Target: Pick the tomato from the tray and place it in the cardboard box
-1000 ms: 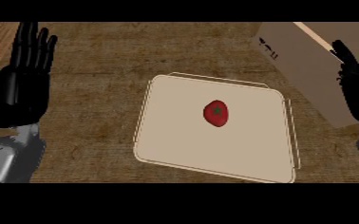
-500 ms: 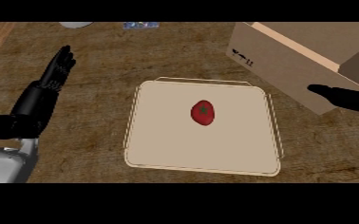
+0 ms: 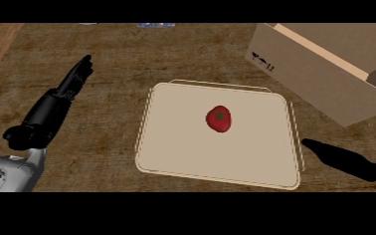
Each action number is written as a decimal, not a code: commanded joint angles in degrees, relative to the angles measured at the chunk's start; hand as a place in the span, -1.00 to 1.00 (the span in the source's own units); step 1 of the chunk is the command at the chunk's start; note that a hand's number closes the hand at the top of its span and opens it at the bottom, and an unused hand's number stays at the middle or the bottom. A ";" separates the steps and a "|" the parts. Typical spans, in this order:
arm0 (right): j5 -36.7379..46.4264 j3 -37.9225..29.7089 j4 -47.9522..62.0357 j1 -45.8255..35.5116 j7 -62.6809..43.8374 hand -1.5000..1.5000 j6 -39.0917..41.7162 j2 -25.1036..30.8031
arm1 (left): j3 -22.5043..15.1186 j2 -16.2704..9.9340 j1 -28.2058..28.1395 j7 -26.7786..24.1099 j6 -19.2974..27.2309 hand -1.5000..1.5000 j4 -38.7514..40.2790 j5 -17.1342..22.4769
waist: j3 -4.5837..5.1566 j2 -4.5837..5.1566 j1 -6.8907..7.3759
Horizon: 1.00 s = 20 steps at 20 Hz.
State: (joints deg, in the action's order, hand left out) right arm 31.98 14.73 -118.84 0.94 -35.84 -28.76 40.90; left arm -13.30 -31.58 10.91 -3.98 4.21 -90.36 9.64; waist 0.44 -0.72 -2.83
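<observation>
The red round tomato [image 3: 219,118] lies ungrasped mid-tray on the beige flat tray [image 3: 176,154], beside the open brown cardboard box [image 3: 308,74], left hand [image 3: 58,104] straight-fingered aside, right hand [image 3: 337,158] finger state indeterminable.

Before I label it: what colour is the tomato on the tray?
Red with a dark stem spot, on the tomato; the head view shows it.

The left robot hand [image 3: 58,104] shows at the left of the head view, seen edge-on, its fingers straight and held together, pointing up and slightly right. Its grey forearm enters at the lower left corner. The right robot hand [image 3: 341,159] shows only partly at the lower right edge, as a dark shape pointing left; its fingers cannot be made out.
</observation>
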 commanded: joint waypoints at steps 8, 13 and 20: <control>7.69 16.69 -7.37 -10.01 -31.86 -1.00 30.29 -1.07 | -1.52 1.42 5.13 0.38 -2.96 0.00 2.12 -0.86 | 0.07 1.26 4.67; 6.18 20.51 -3.77 -18.65 -42.21 -1.00 40.20 -7.58 | -3.24 2.93 3.71 -0.87 -2.29 0.00 1.90 -2.55 | 0.13 1.01 5.80; 3.60 21.13 8.77 -26.91 -48.06 -1.00 44.67 -18.33 | -3.30 4.25 4.29 -1.03 -1.77 0.00 3.63 -3.33 | 0.02 1.09 5.39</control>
State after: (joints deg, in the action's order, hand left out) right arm 36.90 35.03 -115.13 -20.33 -68.97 7.72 28.57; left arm -16.71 -27.91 15.02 -4.55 2.29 -87.89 6.67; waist 0.50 0.29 2.61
